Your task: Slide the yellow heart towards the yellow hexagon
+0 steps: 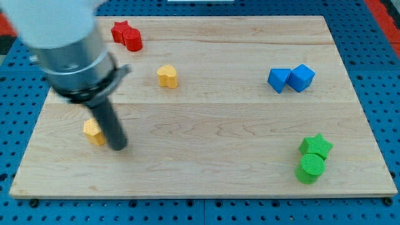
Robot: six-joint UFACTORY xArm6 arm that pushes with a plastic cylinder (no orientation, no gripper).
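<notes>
Yellow heart (167,75) sits upper-left of centre on the board (250,125), well apart from the yellow hexagon (94,132) at lower left, where my tip (117,147), a bare rod grasping nothing, stands just beside that hexagon's right.

Wooden board (206,125) on blue pegboard surface (375,25); rod descending from the view's upper left, my tip (117,147) down on the board at lower left; yellow hexagon (94,132) just left of the rod's lower end, touching or nearly so, cannot tell which; yellow heart (167,75) up and to the view's right of the tip, well apart from the hexagon; red star (120,29) and red cylinder (132,40) touching near the top-left edge; blue triangular block (279,79) and blue cube (302,77) side by side, touching, at right; green star (316,145) just above green cylinder (310,169), touching, lower right.
</notes>
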